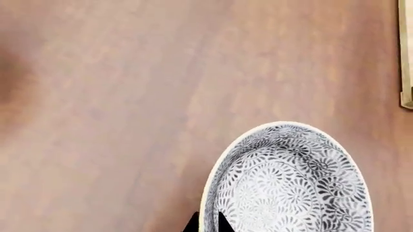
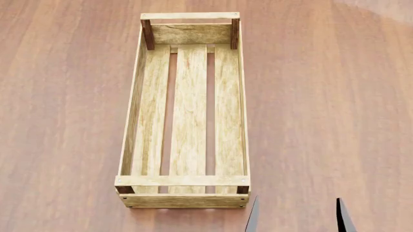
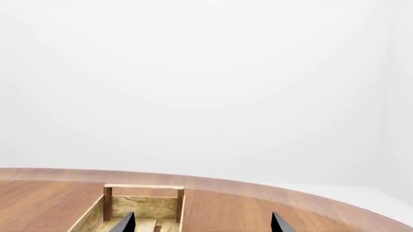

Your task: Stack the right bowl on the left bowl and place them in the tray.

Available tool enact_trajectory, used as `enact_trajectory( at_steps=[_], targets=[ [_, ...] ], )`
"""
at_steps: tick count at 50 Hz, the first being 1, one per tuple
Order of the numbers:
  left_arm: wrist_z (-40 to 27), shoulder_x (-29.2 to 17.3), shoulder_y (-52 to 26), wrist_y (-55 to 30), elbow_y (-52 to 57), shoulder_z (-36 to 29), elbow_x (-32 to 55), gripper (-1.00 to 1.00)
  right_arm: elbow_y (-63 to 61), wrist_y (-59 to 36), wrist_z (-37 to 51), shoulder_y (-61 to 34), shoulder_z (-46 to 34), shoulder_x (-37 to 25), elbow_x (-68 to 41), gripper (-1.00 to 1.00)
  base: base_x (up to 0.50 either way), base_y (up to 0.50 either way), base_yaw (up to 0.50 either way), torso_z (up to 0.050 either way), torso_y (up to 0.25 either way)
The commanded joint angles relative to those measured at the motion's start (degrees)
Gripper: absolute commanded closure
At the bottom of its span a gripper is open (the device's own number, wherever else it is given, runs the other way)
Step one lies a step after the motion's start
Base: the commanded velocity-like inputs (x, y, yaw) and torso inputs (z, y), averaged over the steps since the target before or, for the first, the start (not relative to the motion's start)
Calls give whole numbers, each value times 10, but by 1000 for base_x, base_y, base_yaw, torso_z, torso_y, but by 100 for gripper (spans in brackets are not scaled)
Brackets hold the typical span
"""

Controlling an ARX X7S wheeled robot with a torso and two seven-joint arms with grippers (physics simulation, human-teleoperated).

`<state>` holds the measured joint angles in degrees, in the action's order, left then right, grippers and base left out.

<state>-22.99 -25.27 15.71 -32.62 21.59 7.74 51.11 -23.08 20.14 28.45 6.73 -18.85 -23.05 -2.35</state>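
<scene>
A white bowl with a grey floral pattern [image 1: 290,186] shows only in the left wrist view, over the brown table. My left gripper [image 1: 206,226] has one dark fingertip on each side of the bowl's rim, close together, shut on it. I cannot tell whether a second bowl sits under it. The tray [image 2: 188,200], a long light-wood crate with three bottom slats, lies empty in the middle of the head view. It also shows in the right wrist view [image 3: 143,205], and its corner in the left wrist view [image 1: 405,58]. My right gripper [image 2: 297,220] is open and empty, just right of the tray's near end.
The brown wooden table [image 2: 322,96] spreads round the tray on all sides. Its curved far edge [image 3: 271,186] shows against a plain white background in the right wrist view. No bowl and no left arm appear in the head view.
</scene>
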Motion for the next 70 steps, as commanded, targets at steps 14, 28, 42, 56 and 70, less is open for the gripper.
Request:
enact_trajectory(
  at_steps=[14, 28, 42, 56, 70],
  targets=[
    [5, -51, -4, 42, 115, 8, -93, 100, -1, -1, -10, -1, 8, 9, 12, -100, 0, 0, 0, 0, 0],
    [-14, -105, -49, 16, 170, 36, -87, 100, 0, 0, -8, -1, 6, 7, 10, -100, 0, 0, 0, 0, 0],
    [-40, -135, -48, 2, 203, 125, -31, 100, -2, -1, -6, -3, 7, 4, 6, -100, 0, 0, 0, 0, 0],
    [-80, -154, -25, -10, 203, 291, 81, 100, -4, -2, -4, -2, 6, 2, 7, -100, 0, 0, 0, 0, 0],
    [-104, -174, -20, -20, 165, 405, 154, 100, 4, 1, -4, -6, 2, 3, 7, -100, 0, 0, 0, 0, 0]
  ],
)
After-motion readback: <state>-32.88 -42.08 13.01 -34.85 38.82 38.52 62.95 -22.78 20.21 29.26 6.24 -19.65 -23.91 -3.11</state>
